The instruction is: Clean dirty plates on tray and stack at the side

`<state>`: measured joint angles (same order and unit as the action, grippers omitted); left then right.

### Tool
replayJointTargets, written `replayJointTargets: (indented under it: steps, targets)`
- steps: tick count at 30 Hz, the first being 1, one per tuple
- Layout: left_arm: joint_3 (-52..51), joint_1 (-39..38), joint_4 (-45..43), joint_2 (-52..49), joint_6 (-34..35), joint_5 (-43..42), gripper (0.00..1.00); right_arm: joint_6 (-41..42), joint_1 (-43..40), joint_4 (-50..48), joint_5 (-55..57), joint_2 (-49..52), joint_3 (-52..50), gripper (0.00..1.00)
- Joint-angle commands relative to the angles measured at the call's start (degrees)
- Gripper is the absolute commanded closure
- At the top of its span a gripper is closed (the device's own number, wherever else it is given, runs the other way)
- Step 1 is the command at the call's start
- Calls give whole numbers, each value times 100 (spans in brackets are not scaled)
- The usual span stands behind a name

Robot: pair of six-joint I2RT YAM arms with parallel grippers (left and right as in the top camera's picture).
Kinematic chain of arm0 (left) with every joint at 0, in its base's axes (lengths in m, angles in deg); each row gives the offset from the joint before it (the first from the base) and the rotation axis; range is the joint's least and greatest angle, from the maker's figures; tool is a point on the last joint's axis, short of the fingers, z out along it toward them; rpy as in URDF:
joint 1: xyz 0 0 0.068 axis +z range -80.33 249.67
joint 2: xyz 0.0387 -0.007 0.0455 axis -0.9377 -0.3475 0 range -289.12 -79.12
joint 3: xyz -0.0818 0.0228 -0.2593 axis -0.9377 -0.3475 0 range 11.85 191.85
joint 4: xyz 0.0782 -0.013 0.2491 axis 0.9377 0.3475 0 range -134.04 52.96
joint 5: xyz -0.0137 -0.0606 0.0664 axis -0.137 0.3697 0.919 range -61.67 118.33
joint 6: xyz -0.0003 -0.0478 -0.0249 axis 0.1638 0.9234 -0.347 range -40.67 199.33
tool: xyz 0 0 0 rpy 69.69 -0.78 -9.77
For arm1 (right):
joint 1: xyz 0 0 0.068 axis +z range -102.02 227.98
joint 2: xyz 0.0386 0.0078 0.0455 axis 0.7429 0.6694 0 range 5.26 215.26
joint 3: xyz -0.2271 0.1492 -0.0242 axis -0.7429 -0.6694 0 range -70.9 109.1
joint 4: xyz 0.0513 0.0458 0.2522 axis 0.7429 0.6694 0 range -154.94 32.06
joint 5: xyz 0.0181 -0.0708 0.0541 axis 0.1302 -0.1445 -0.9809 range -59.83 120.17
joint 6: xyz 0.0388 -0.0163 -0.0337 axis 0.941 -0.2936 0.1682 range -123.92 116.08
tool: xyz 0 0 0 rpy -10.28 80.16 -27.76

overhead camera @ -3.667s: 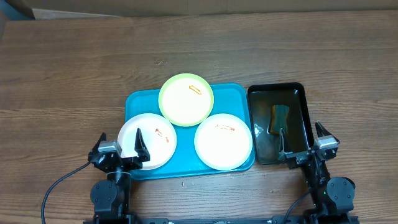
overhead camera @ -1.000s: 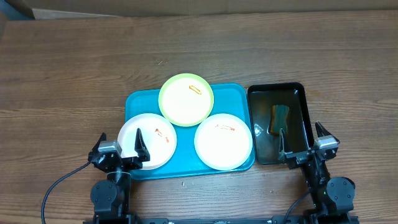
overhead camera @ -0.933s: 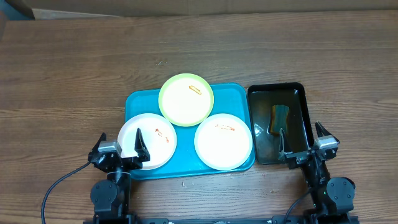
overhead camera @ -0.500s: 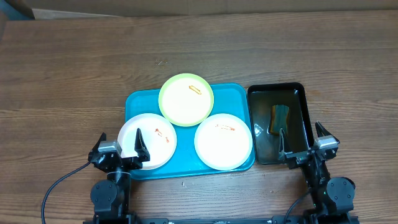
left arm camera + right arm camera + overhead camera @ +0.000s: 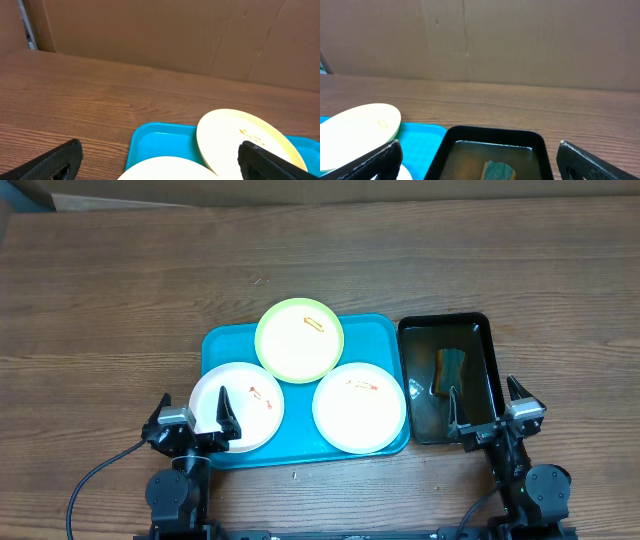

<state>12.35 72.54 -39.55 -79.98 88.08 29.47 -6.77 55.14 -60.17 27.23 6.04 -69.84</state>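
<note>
A teal-blue tray (image 5: 228,345) holds three plates with small orange-red smears. A pale yellow-green plate (image 5: 299,340) sits at its far middle, a white plate (image 5: 240,402) at its near left over the rim, another white plate (image 5: 359,408) at its near right. My left gripper (image 5: 195,418) is open and empty at the near edge, over the left white plate. My right gripper (image 5: 490,408) is open and empty at the near end of the black tray. In the left wrist view the tray (image 5: 155,145), yellow-green plate (image 5: 240,137) and white plate (image 5: 165,170) show.
A black tray (image 5: 478,340) with water and a green-and-yellow sponge (image 5: 449,370) stands right of the teal tray; it also shows in the right wrist view (image 5: 492,135). A cardboard wall (image 5: 160,35) runs along the far table edge. Bare wood lies left of the teal tray.
</note>
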Motion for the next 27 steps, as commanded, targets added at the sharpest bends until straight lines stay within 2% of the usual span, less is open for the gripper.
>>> replayJointTargets:
  steps: [1, 18, 21, 23, 27]
  targets:
    - [-22, -7, -15, 61, -105, 33, 0, -17, -15, -15, 33, -59, -59, 0]
    - [-22, -7, -66, 61, -55, -140, 0, -17, -15, -15, 33, -59, -59, 0]
    - [33, -7, -492, 61, 291, -621, 0, -17, -15, -15, 33, -59, -59, 0]
    - [553, -7, -197, 46, 570, -957, 0, -17, -15, -15, 33, -59, -59, 0]
    - [1749, -7, 732, -400, 481, -955, 0, -17, -15, -15, 33, -59, -59, 0]
